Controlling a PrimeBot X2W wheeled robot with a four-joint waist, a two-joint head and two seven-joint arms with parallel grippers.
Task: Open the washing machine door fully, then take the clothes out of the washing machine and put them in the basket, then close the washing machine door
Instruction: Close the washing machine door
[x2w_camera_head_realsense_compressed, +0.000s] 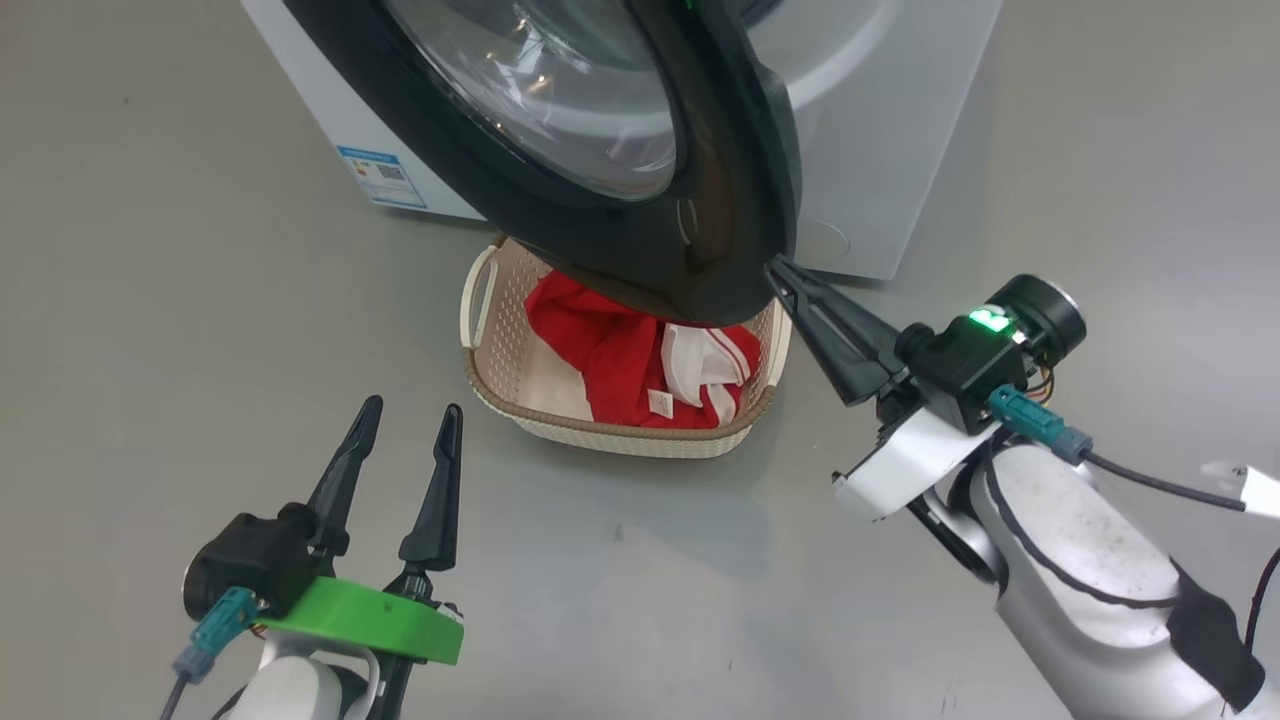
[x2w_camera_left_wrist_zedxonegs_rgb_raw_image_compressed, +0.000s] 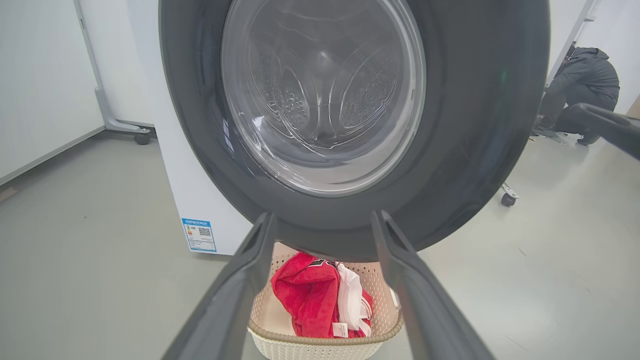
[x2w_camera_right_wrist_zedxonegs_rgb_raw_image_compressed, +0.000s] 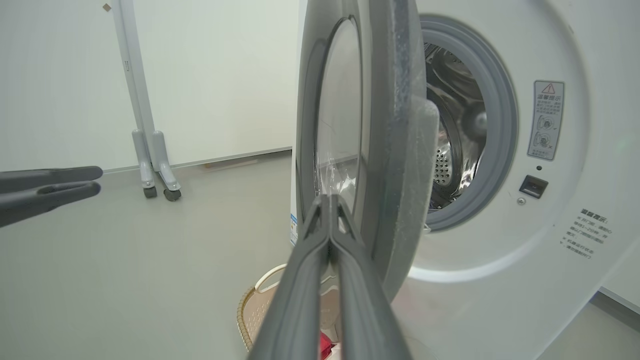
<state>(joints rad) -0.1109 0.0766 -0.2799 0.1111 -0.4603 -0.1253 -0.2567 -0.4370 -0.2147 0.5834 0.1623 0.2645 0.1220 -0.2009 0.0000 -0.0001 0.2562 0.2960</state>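
Black rim of the washing machine door (x2w_camera_head_realsense_compressed: 745, 180) is where my clenched right gripper (x2w_camera_head_realsense_compressed: 780, 272) sits, so I should push slowly toward the washing machine (x2w_camera_head_realsense_compressed: 900, 150) and not slip off. The door is round, shiny, half open above the basket (x2w_camera_head_realsense_compressed: 620, 438) of red clothes (x2w_camera_head_realsense_compressed: 610, 345). My left gripper (x2w_camera_head_realsense_compressed: 412, 407) hangs open, empty.

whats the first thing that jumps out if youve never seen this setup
The big black-rimmed washing machine door dominates the head view, standing open across the top middle. Right below it, bright red clothes with white stripes lie in the cream basket. The right gripper, fingers shut, has its tips at the door's lower edge, while the left gripper hangs open at the lower left.
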